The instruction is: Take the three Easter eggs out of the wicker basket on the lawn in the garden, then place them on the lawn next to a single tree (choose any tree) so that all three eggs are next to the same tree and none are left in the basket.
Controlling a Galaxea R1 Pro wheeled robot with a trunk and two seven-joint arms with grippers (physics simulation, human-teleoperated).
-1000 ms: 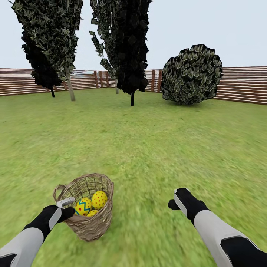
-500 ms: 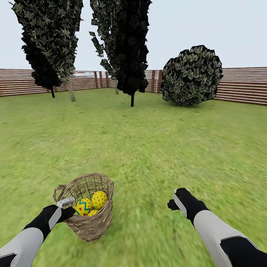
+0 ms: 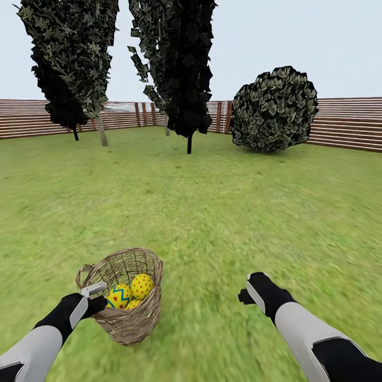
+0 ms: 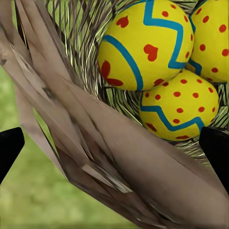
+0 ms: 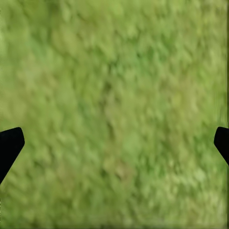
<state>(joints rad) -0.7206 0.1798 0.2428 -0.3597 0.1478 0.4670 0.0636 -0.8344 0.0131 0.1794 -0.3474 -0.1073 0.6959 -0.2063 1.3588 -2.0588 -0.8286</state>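
Note:
The brown wicker basket (image 3: 132,318) stands on the lawn (image 3: 212,212) close in front of me on the left. Three yellow Easter eggs with red dots lie in it: one plain dotted (image 3: 142,285), one with a blue zigzag (image 3: 119,295), and one low at the front (image 3: 132,304). In the left wrist view the eggs (image 4: 143,45) (image 4: 179,112) (image 4: 212,31) sit just past the woven rim (image 4: 95,143). My left gripper (image 3: 102,302) (image 4: 114,148) is open at the basket's near rim, fingers wide on either side. My right gripper (image 3: 245,295) (image 5: 114,143) hangs open over bare grass. The trees are in view.
Four tall dark cypress-like trees (image 3: 69,58) (image 3: 180,63) and a round dark bush (image 3: 274,109) stand at the far end. A brown slatted fence (image 3: 345,119) runs behind them. Wide grass lies between them and me.
My right gripper has shifted slightly left and down over the grass. The left gripper, basket and eggs are unchanged.

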